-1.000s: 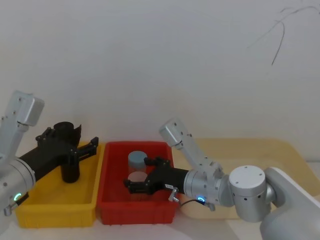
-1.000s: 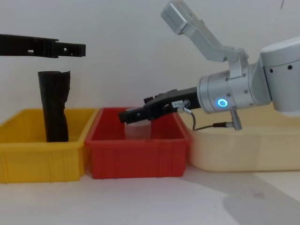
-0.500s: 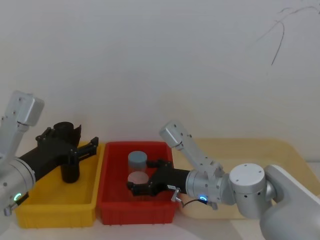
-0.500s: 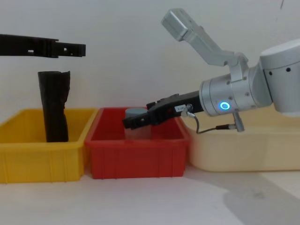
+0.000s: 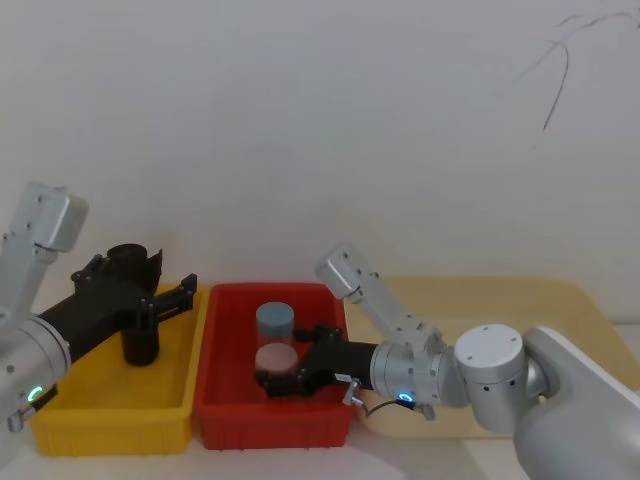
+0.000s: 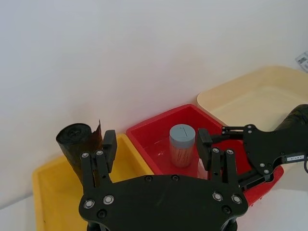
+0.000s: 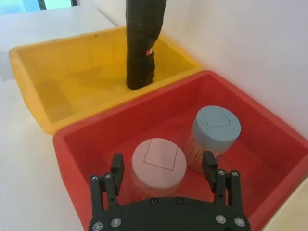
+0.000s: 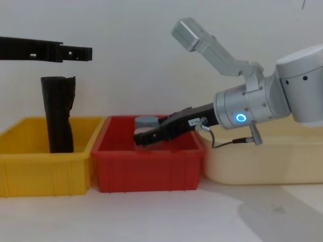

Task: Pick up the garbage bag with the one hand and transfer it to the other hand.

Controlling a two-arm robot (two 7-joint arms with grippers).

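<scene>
Since a second ago the right arm's black two-finger gripper with the small white sticker and blue ring light (image 8: 143,137) has sunk lower into the red plastic bin (image 8: 146,174) and pulled in toward the robot, so that its fingers now stand either side of the pink-lidded clear jar (image 7: 159,165). They are spread apart, one on each flank of the jar, and whether they touch it cannot be told. The grey-blue-lidded clear jar (image 7: 216,129) stands just beyond the pink one, deeper in the same bin.

By contrast, the left arm's long black two-finger gripper with the green ring light (image 5: 172,298) has not shifted. It hangs above the yellow plastic bin (image 5: 110,418), higher than the top of the tall black roll of garbage bags (image 5: 139,305), with its fingers parted. In the chest view its fingers (image 8: 75,52) lie flat in the air clearly higher than the roll's crinkled top (image 8: 58,80), with a gap of bare wall between them, so nothing is gripped. In the left wrist view the roll's top (image 6: 77,142) sits close beside one finger, off to the outside of the open jaws rather than between them.

That roll stands upright on the yellow bin's floor, toward its far side, with a small red-and-white spot on its side. It is well apart from the right gripper, with the bins' adjoining walls between them. A cream-coloured shallow tray (image 8: 262,161) lies beside the red bin, under the right arm.
</scene>
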